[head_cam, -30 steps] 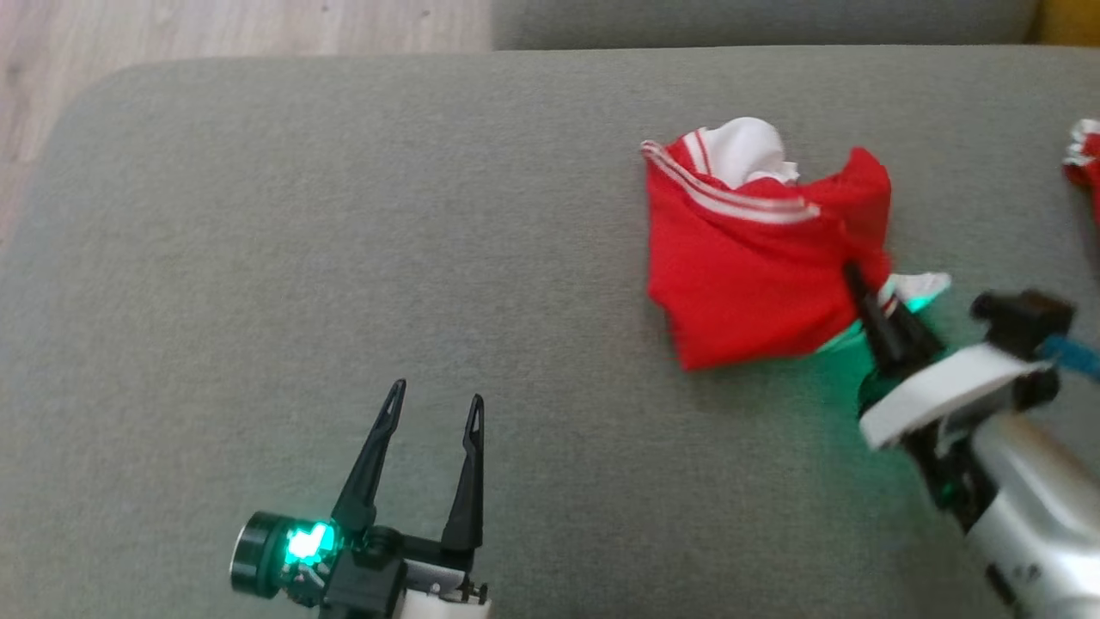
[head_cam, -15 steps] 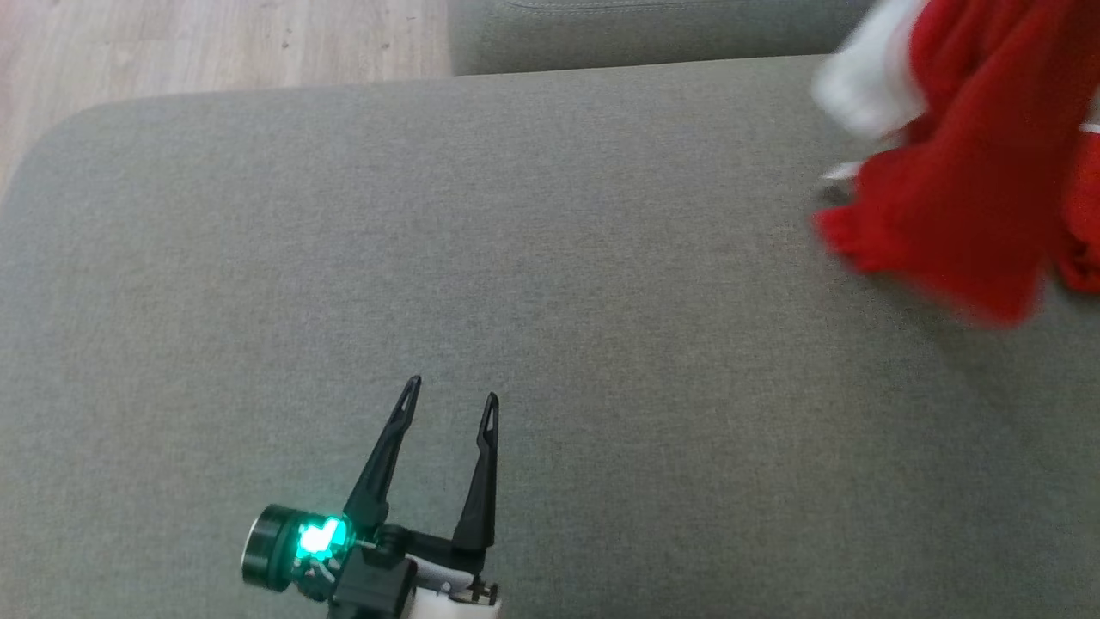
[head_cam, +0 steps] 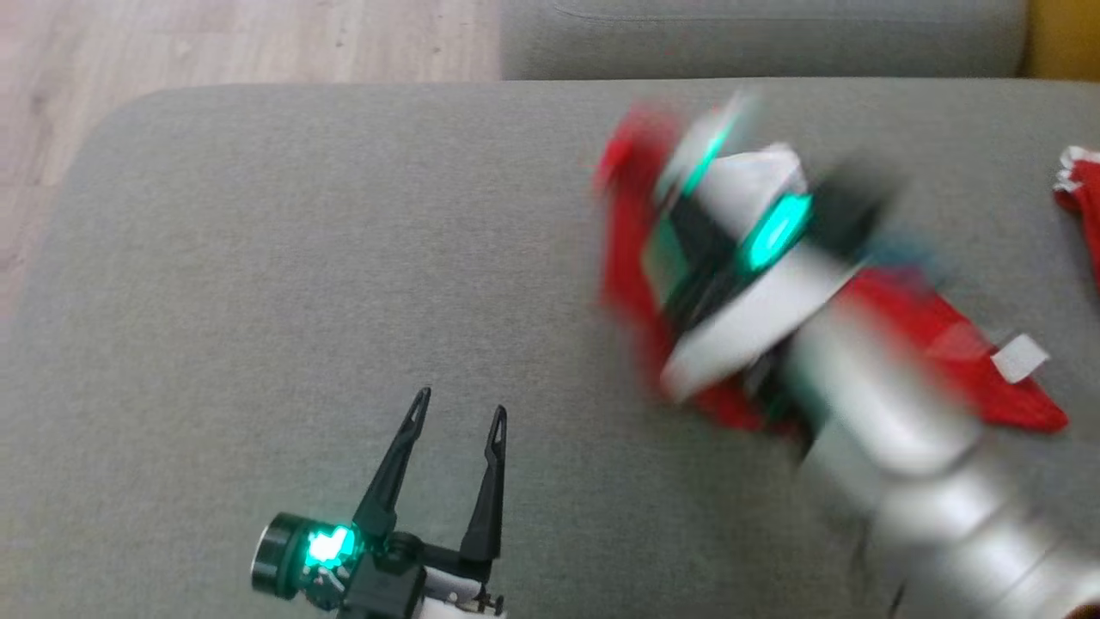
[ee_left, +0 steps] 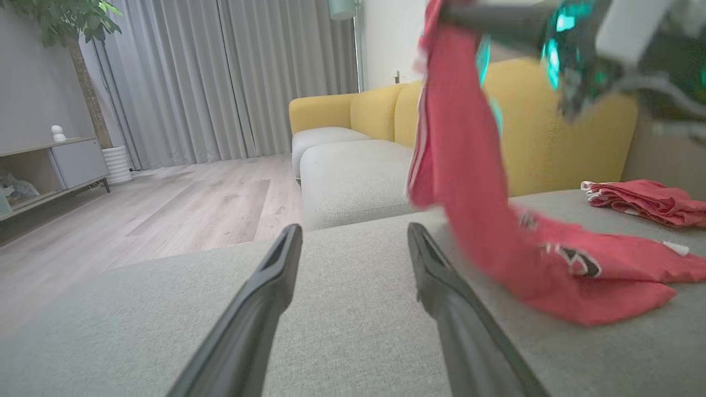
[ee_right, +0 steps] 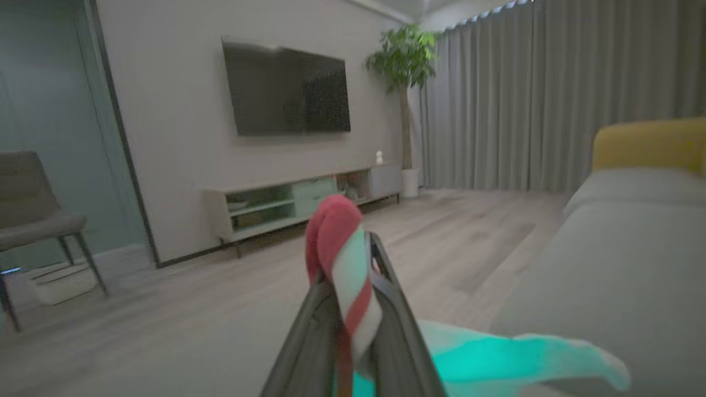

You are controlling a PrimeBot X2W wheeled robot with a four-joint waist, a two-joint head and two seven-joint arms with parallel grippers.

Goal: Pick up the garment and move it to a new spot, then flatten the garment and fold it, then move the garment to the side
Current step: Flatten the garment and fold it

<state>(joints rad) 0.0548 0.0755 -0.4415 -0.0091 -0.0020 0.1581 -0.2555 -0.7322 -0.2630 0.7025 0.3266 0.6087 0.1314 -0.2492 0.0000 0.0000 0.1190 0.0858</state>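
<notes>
Overhead, the right gripper [ee_right: 348, 264] pinches a striped fold of the red garment [ee_left: 469, 182], whose lower half trails on the grey cushion [head_cam: 258, 258]. The left gripper [head_cam: 460, 404] hovers spread and empty over the cushion's front. Two garments in all: a second garment [ee_left: 645, 201] lies at the cushion's right edge.

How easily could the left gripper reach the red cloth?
Probably yes: the left gripper is open, with bare cushion between it and the garment, whose top end the right gripper holds up.
</notes>
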